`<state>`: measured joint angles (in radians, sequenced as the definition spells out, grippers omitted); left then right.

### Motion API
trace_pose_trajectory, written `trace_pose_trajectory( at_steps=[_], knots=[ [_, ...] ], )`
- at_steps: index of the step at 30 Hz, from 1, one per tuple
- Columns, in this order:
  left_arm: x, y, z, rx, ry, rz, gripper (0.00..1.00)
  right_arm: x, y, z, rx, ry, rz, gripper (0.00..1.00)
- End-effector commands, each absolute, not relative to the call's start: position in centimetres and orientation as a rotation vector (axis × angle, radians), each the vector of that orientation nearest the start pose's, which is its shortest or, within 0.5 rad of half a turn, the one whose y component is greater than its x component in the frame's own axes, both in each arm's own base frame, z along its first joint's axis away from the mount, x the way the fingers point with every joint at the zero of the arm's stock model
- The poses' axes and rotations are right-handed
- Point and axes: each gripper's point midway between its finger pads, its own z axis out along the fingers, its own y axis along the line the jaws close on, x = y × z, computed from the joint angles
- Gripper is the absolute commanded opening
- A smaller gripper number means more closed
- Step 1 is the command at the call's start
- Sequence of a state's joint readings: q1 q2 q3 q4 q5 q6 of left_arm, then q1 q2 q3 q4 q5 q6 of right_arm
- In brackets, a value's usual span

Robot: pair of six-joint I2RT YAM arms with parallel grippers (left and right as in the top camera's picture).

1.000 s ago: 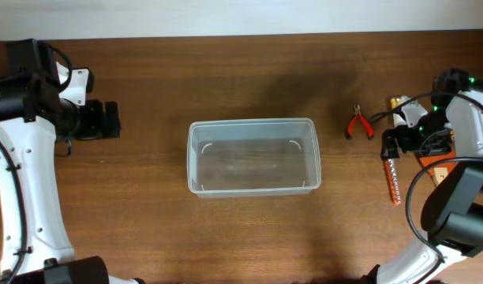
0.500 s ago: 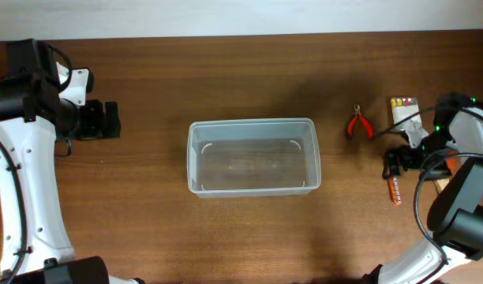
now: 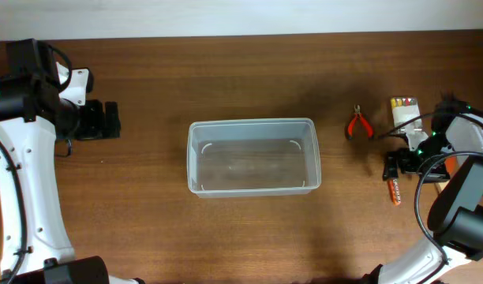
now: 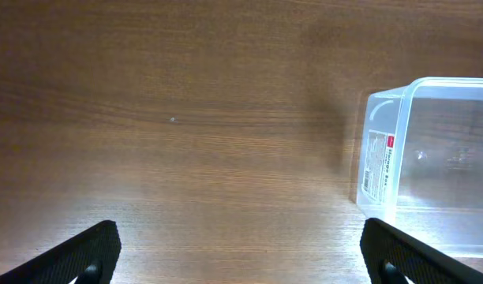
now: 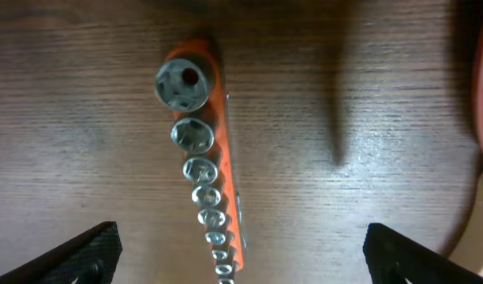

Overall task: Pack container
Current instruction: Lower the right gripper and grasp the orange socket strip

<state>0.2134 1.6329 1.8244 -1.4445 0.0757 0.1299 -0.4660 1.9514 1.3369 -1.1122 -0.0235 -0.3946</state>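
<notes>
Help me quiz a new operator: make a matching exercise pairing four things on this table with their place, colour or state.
1 container
2 pliers
3 socket rail
4 left gripper

a red handles
b centre of the table
c orange, beneath the right gripper
d far left, open

Pairs: 1-b, 2-a, 3-c, 4-d.

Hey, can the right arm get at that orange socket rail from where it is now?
Probably yes: the right gripper hangs open above the socket rail, with nothing lying over it.
</notes>
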Motion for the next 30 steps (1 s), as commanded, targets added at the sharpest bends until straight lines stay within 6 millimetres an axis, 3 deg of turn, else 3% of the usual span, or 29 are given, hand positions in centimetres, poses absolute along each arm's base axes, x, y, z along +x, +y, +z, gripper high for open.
trace_pose_trajectory(
  at_steps=[1, 9, 16, 30],
  knots=[
    [34.0, 5.7, 25.1, -0.110, 2.805, -0.050, 0.99, 28.0, -13.7, 2.2, 0.122, 3.276, 0.116, 0.99],
    [34.0, 5.7, 25.1, -0.109, 2.805, -0.050, 0.99, 28.3, -13.1, 2.2, 0.090, 3.273, 0.125, 0.99],
    [34.0, 5.7, 25.1, -0.109, 2.805, -0.050, 0.99, 29.7, -11.9, 2.0, -0.058, 3.264, 0.028, 0.99],
    [34.0, 5.7, 25.1, -0.109, 2.805, -0.050, 0.99, 30.0, -13.6, 1.9, -0.017, 3.230, -0.005, 0.99]
  ],
)
